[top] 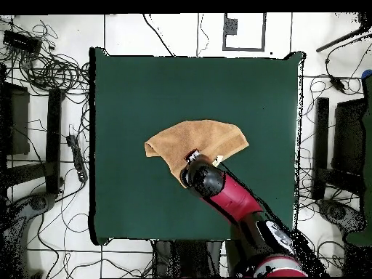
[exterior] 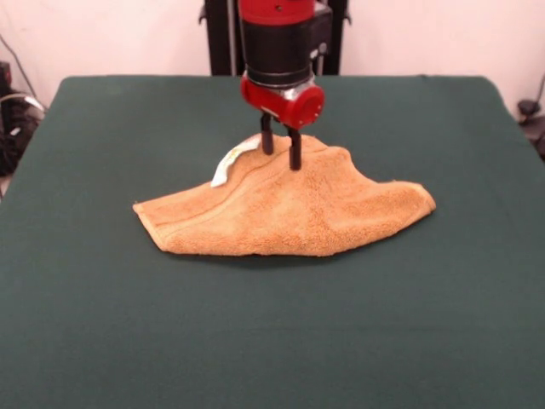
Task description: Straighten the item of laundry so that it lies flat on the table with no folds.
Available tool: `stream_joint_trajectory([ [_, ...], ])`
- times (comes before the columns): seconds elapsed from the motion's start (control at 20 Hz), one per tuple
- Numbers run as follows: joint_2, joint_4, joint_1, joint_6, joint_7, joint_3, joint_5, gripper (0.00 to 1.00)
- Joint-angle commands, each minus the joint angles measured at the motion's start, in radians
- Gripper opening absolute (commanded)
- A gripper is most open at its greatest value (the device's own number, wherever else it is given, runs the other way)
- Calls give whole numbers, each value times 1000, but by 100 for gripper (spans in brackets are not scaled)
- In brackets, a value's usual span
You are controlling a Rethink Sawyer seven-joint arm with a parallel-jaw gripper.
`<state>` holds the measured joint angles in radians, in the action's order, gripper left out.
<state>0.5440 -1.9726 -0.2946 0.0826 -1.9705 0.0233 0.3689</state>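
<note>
The orange-tan towel point(exterior: 289, 209) lies crumpled near the middle of the dark green table point(exterior: 128, 324). Its far edge is drawn up into a peak. My gripper point(exterior: 281, 160) comes straight down onto that peak, with its two black fingers point(exterior: 295, 152) open at the raised far edge. The white tag point(exterior: 228, 164) hangs just left of the fingers. A woven border band runs along the towel's left part. In the overhead view the towel point(top: 196, 139) shows as a folded fan shape, and the red arm point(top: 229, 196) covers its near corner and hides the fingers.
The black pedestal point(exterior: 221, 38) stands behind the table's far edge. Cables and black stands point(top: 51, 73) lie on the floor round the table point(top: 131, 94). Green cloth surrounds the towel on all sides.
</note>
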Motion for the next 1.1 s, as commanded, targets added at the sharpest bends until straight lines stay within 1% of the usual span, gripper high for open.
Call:
stream_joint_trajectory([
  [0.05,-79,-56,49,-57,-241,86,27,100],
  [0.15,-86,-42,81,-36,-239,47,42,100],
  [0.4,-94,13,200,128,-244,-114,87,100],
  [0.5,-92,18,223,160,-244,-144,90,100],
  [0.8,-86,27,247,210,-240,-191,82,100],
  [1.1,-109,-5,181,106,-225,-127,70,100],
])
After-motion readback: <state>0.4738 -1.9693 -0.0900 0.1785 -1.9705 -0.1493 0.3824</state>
